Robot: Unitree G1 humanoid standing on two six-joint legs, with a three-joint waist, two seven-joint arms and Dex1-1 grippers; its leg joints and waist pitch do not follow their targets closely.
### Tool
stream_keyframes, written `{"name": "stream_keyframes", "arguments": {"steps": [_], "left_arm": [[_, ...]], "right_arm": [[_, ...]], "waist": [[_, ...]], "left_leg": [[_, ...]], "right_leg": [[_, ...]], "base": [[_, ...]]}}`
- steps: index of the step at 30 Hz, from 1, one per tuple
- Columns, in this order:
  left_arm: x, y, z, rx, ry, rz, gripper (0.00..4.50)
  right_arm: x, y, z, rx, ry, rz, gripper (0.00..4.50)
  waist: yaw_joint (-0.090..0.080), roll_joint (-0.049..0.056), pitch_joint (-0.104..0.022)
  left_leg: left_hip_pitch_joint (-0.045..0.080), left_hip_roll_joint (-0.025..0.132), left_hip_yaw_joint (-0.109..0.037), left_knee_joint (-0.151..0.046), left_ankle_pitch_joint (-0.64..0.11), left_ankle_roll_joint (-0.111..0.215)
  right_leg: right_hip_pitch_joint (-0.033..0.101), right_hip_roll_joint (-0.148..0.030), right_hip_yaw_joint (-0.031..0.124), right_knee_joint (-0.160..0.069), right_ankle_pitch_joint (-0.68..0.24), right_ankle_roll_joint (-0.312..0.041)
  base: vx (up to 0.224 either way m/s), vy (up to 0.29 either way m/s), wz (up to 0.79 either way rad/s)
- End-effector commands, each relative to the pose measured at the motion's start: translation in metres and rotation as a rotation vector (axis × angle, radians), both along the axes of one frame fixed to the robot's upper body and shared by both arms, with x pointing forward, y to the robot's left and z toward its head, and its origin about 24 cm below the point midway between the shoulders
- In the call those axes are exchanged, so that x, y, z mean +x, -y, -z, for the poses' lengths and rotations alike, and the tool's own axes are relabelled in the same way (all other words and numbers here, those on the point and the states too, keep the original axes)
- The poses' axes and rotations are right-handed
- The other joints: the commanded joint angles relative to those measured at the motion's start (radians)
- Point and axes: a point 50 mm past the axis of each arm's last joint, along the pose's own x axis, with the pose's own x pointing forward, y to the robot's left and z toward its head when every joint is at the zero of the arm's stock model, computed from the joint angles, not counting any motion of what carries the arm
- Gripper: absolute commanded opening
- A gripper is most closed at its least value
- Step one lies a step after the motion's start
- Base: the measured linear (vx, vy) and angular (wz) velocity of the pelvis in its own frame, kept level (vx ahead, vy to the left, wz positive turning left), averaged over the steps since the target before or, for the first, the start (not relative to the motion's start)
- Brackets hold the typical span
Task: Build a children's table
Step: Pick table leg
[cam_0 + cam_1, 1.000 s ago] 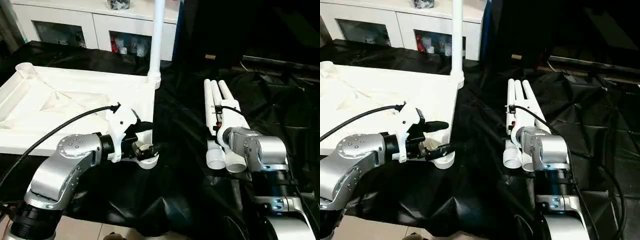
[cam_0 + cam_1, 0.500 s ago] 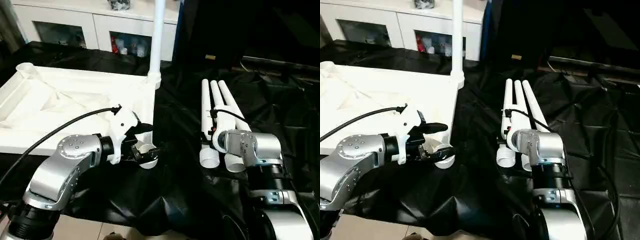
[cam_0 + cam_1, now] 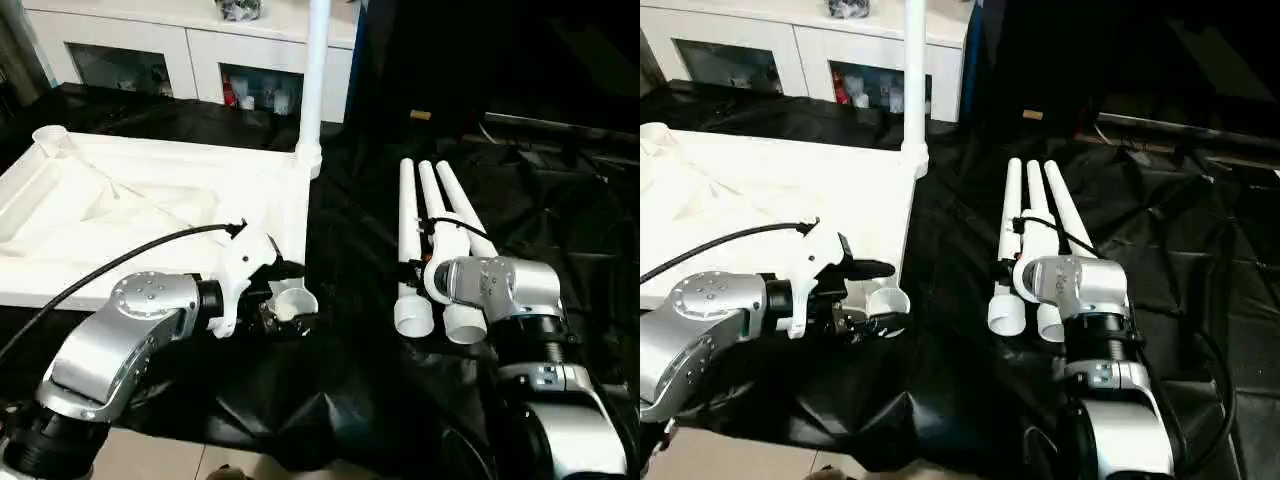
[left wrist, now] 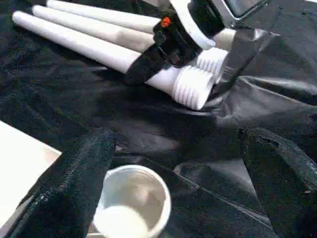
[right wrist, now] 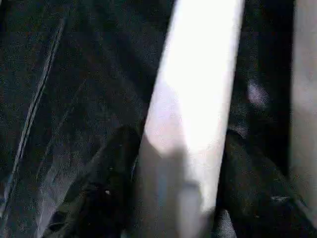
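The white table top (image 3: 130, 190) lies underside up on black sheeting. One white leg (image 3: 316, 70) stands upright in its far right corner socket. Three more legs (image 3: 445, 200) lie side by side on the sheet to the right. My left gripper (image 3: 285, 308) is open at the near right corner socket (image 4: 131, 208), with one finger (image 4: 74, 188) just beside it. My right gripper (image 3: 1018, 250) sits over the lying legs near their threaded ends (image 4: 195, 87). Its fingers (image 5: 106, 188) press both sides of the leftmost leg (image 5: 190, 99).
A white cabinet (image 3: 180, 50) with glass doors stands behind the table top. Wrinkled black sheeting (image 3: 350, 380) covers the floor around everything. A black cable (image 3: 100, 275) runs along my left forearm. Dark equipment fills the far right.
My right gripper's fingers have closed in on the leftmost lying leg, and the leg ends have shifted a little left. My left gripper has turned slightly at the corner socket.
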Motion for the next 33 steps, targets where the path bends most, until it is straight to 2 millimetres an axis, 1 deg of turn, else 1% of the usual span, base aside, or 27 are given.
{"name": "stream_keyframes", "arguments": {"steps": [1, 2, 3, 4, 5, 6, 9, 10, 11, 12, 13, 14, 15, 16, 17, 18, 20, 21, 22, 23, 24, 25, 27, 28, 29, 30, 33], "left_arm": [[0.004, -0.003, -0.004, 0.006, 0.015, -0.012, 4.5], [0.006, -0.004, -0.005, 0.01, 0.015, -0.018, 4.5], [0.006, -0.004, -0.005, 0.012, 0.015, -0.018, 4.5], [0.007, -0.005, -0.005, 0.022, 0.013, -0.021, 4.5], [0.01, -0.006, -0.006, 0.031, 0.011, -0.031, 4.5], [0.011, -0.005, -0.006, 0.03, 0.011, -0.033, 4.5], [0.018, -0.003, -0.01, 0.003, 0.025, -0.071, 4.5], [0.027, 0.0, -0.015, -0.04, 0.04, -0.114, 4.5], [0.03, 0.002, -0.016, -0.056, 0.044, -0.128, 4.5], [0.035, 0.004, -0.019, -0.086, 0.046, -0.152, 4.5], [0.037, 0.005, -0.021, -0.099, 0.046, -0.163, 4.5], [0.044, 0.011, -0.026, -0.172, 0.036, -0.201, 4.5], [0.044, 0.011, -0.026, -0.172, 0.036, -0.201, 4.5], [0.054, 0.021, -0.035, -0.313, 0.0, -0.257, 4.5], [0.059, 0.026, -0.04, -0.387, -0.034, -0.28, 4.5], [0.061, 0.029, -0.043, -0.43, -0.058, -0.29, 4.5], [0.068, 0.034, -0.048, -0.518, -0.099, -0.317, 4.5], [0.068, 0.034, -0.048, -0.518, -0.099, -0.317, 4.5], [0.071, 0.037, -0.052, -0.564, -0.119, -0.317, 4.5], [0.073, 0.04, -0.056, -0.622, -0.147, -0.317, 4.5], [0.074, 0.041, -0.059, -0.653, -0.162, -0.312, 4.5], [0.075, 0.043, -0.062, -0.691, -0.18, -0.304, 4.5], [0.076, 0.047, -0.072, -0.783, -0.22, -0.284, 4.5], [0.075, 0.049, -0.079, -0.849, -0.242, -0.258, 4.5], [0.074, 0.05, -0.087, -0.919, -0.269, -0.23, 4.5], [0.074, 0.051, -0.09, -0.939, -0.278, -0.217, 4.5], [0.073, 0.053, -0.09, -0.927, -0.281, -0.207, 4.5]], "right_arm": [[0.004, 0.001, -0.004, 0.031, 0.016, 0.024, 2.11], [0.005, -0.001, -0.006, 0.064, 0.027, 0.029, 1.99], [0.006, -0.001, -0.006, 0.068, 0.03, 0.029, 1.94], [0.007, -0.003, -0.008, 0.087, 0.049, 0.028, 1.94], [0.011, -0.007, -0.014, 0.133, 0.107, 0.019, 1.87], [0.011, -0.007, -0.014, 0.139, 0.112, 0.019, 1.85], [0.012, -0.009, -0.018, 0.195, 0.137, 0.026, 1.84], [0.014, -0.009, -0.022, 0.238, 0.181, 0.03, 1.84], [0.014, -0.009, -0.023, 0.257, 0.197, 0.031, 1.84], [0.015, -0.01, -0.027, 0.296, 0.231, 0.035, 1.84], [0.017, -0.01, -0.029, 0.318, 0.25, 0.039, 1.84], [0.019, -0.011, -0.039, 0.41, 0.367, 0.031, 1.84], [0.019, -0.011, -0.039, 0.41, 0.367, 0.031, 1.84], [0.017, -0.011, -0.055, 0.556, 0.532, -0.008, 1.84], [0.014, -0.011, -0.06, 0.622, 0.576, -0.039, 1.84], [0.012, -0.012, -0.061, 0.659, 0.588, -0.061, 1.84], [0.005, -0.013, -0.069, 0.781, 0.636, -0.107, 1.84], [0.005, -0.013, -0.069, 0.781, 0.636, -0.107, 1.83], [0.0, -0.014, -0.075, 0.841, 0.681, -0.138, 1.83], [-0.005, -0.015, -0.081, 0.898, 0.726, -0.177, 1.83], [-0.009, -0.015, -0.084, 0.923, 0.747, -0.197, 1.83], [-0.012, -0.016, -0.087, 0.954, 0.772, -0.224, 1.83], [-0.02, -0.019, -0.091, 1.006, 0.806, -0.279, 1.83], [-0.025, -0.022, -0.092, 1.026, 0.815, -0.324, 1.83], [-0.031, -0.025, -0.093, 1.045, 0.82, -0.376, 1.83], [-0.034, -0.028, -0.093, 1.044, 0.816, -0.408, 1.83], [-0.037, -0.03, -0.094, 1.046, 0.81, -0.442, 1.83]], "waist": [[0.004, 0.016, -0.07], [0.008, 0.032, -0.072], [0.005, 0.027, -0.072], [0.006, 0.026, -0.073], [0.006, 0.035, -0.073], [0.006, 0.032, -0.074], [0.006, 0.033, -0.074], [0.008, 0.031, -0.075], [0.013, 0.033, -0.076], [0.013, 0.03, -0.076], [0.017, 0.031, -0.075], [0.018, 0.029, -0.076], [0.021, 0.028, -0.077], [0.024, 0.029, -0.078], [0.028, 0.027, -0.08], [0.028, 0.026, -0.081], [0.034, 0.022, -0.08], [0.035, 0.02, -0.08], [0.033, 0.017, -0.079], [0.037, 0.017, -0.079], [0.036, 0.017, -0.079], [0.041, 0.017, -0.079], [0.044, 0.016, -0.079], [0.046, 0.017, -0.08], [0.05, 0.014, -0.08], [0.053, 0.014, -0.079], [0.056, 0.013, -0.076]], "left_leg": [[0.0, 0.011, 0.0, -0.063, -0.102, -0.057], [0.001, 0.011, -0.003, -0.062, -0.102, -0.061], [0.003, 0.012, -0.001, -0.062, -0.108, -0.06], [0.001, 0.01, -0.002, -0.062, -0.114, -0.062], [0.001, 0.01, -0.003, -0.061, -0.119, -0.062], [0.0, 0.01, -0.003, -0.061, -0.117, -0.06], [0.0, 0.01, -0.002, -0.06, -0.107, -0.054], [0.0, 0.011, -0.002, -0.06, -0.105, -0.053], [0.002, 0.012, -0.001, -0.058, -0.109, -0.051], [0.0, 0.012, 0.0, -0.059, -0.11, -0.047], [0.001, 0.013, 0.0, -0.059, -0.112, -0.045], [-0.003, 0.012, 0.002, -0.057, -0.118, -0.04], [-0.002, 0.013, 0.0, -0.056, -0.115, -0.039], [-0.004, 0.013, 0.0, -0.056, -0.097, -0.028], [-0.002, 0.016, 0.001, -0.053, -0.097, -0.015], [-0.003, 0.014, 0.002, -0.051, -0.093, -0.007], [-0.007, 0.014, -0.001, -0.051, -0.073, 0.017], [-0.008, 0.015, -0.002, -0.052, -0.071, 0.022], [-0.013, 0.011, -0.002, -0.053, -0.06, 0.024], [-0.01, 0.014, -0.002, -0.051, -0.059, 0.026], [-0.014, 0.009, 0.001, -0.05, -0.052, 0.032], [-0.011, 0.011, 0.001, -0.048, -0.057, 0.039], [-0.013, 0.015, -0.003, -0.052, -0.052, 0.04], [-0.01, 0.013, 0.001, -0.048, -0.059, 0.036], [-0.011, 0.017, 0.0, -0.047, -0.056, 0.042], [-0.015, 0.015, -0.002, -0.047, -0.05, 0.043], [-0.013, 0.015, -0.002, -0.051, -0.065, 0.037]], "right_leg": [[0.061, -0.064, 0.063, -0.075, -0.088, -0.112], [0.061, -0.066, 0.062, -0.07, -0.077, -0.115], [0.059, -0.065, 0.063, -0.075, -0.074, -0.116], [0.062, -0.063, 0.061, -0.074, -0.069, -0.12], [0.062, -0.064, 0.061, -0.073, -0.065, -0.124], [0.063, -0.064, 0.062, -0.073, -0.061, -0.126], [0.065, -0.062, 0.062, -0.072, -0.047, -0.138], [0.065, -0.063, 0.062, -0.072, -0.041, -0.143], [0.065, -0.066, 0.062, -0.073, -0.047, -0.144], [0.065, -0.065, 0.063, -0.074, -0.048, -0.145], [0.064, -0.066, 0.062, -0.075, -0.056, -0.145], [0.067, -0.068, 0.063, -0.075, -0.059, -0.147], [0.068, -0.069, 0.063, -0.075, -0.057, -0.146], [0.068, -0.068, 0.062, -0.071, -0.033, -0.15], [0.068, -0.07, 0.062, -0.073, -0.01, -0.158], [0.068, -0.067, 0.062, -0.071, 0.002, -0.165], [0.072, -0.067, 0.06, -0.07, 0.02, -0.178], [0.072, -0.069, 0.059, -0.072, 0.016, -0.178], [0.075, -0.067, 0.057, -0.074, -0.001, -0.17], [0.072, -0.072, 0.058, -0.077, -0.022, -0.164], [0.075, -0.067, 0.058, -0.078, -0.02, -0.162], [0.072, -0.07, 0.059, -0.081, -0.029, -0.159], [0.072, -0.071, 0.056, -0.08, -0.041, -0.161], [0.07, -0.07, 0.056, -0.084, -0.056, -0.163], [0.071, -0.073, 0.057, -0.082, -0.041, -0.173], [0.072, -0.072, 0.055, -0.08, -0.037, -0.175], [0.069, -0.071, 0.054, -0.09, -0.101, -0.141]], "base": [[0.0, 0.0, 0.0], [0.0, 0.0, 0.0], [0.0, 0.0, 0.0], [0.0, 0.0, 0.0], [0.0, 0.0, 0.0], [0.0, 0.0, 0.0], [0.0, 0.0, 0.0], [0.0, 0.0, 0.0], [0.0, 0.0, 0.0], [0.0, 0.0, 0.0], [0.0, 0.0, 0.0], [0.0, 0.0, 0.0], [0.0, 0.0, 0.0], [0.0, 0.0, 0.0], [0.0, 0.0, 0.0], [0.0, 0.0, 0.0], [0.0, 0.0, 0.0], [0.0, 0.0, 0.0], [0.0, 0.0, 0.0], [0.0, 0.0, 0.0], [0.0, 0.0, 0.0], [0.0, 0.0, 0.0], [0.0, 0.0, 0.0], [0.0, 0.0, 0.0], [0.0, 0.0, 0.0], [0.0, 0.0, 0.0], [0.0, 0.0, 0.0]]}}
